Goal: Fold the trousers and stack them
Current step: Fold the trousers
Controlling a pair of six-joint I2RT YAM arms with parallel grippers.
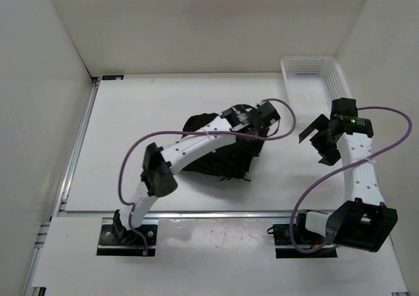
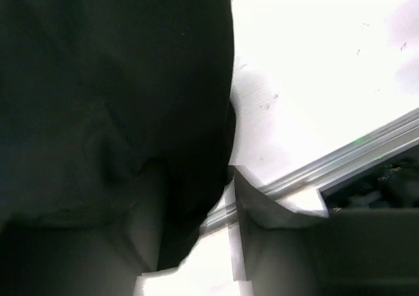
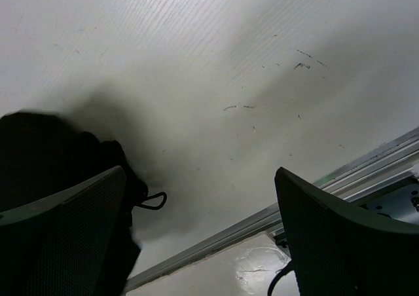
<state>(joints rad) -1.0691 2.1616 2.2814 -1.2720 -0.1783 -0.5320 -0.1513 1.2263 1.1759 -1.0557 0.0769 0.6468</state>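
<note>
The black trousers (image 1: 219, 153) lie bunched in a heap at the middle of the table. My left gripper (image 1: 252, 120) is over the heap's far right edge. In the left wrist view the black cloth (image 2: 111, 99) fills the left side and hangs down between my fingers (image 2: 196, 185). The cloth lies against the left finger, and bright table shows between it and the right finger (image 2: 275, 207), so the jaws stand apart. My right gripper (image 1: 321, 140) is open and empty, to the right of the heap. Its wrist view shows the gripper (image 3: 200, 178) over bare table, with the trousers' edge (image 3: 39, 152) and a drawstring loop (image 3: 154, 201) at the left.
A white mesh basket (image 1: 314, 83) stands at the back right corner. An aluminium rail (image 1: 216, 212) runs along the table's near edge and also shows in the right wrist view (image 3: 262, 221). White walls enclose the table on the left, back and right.
</note>
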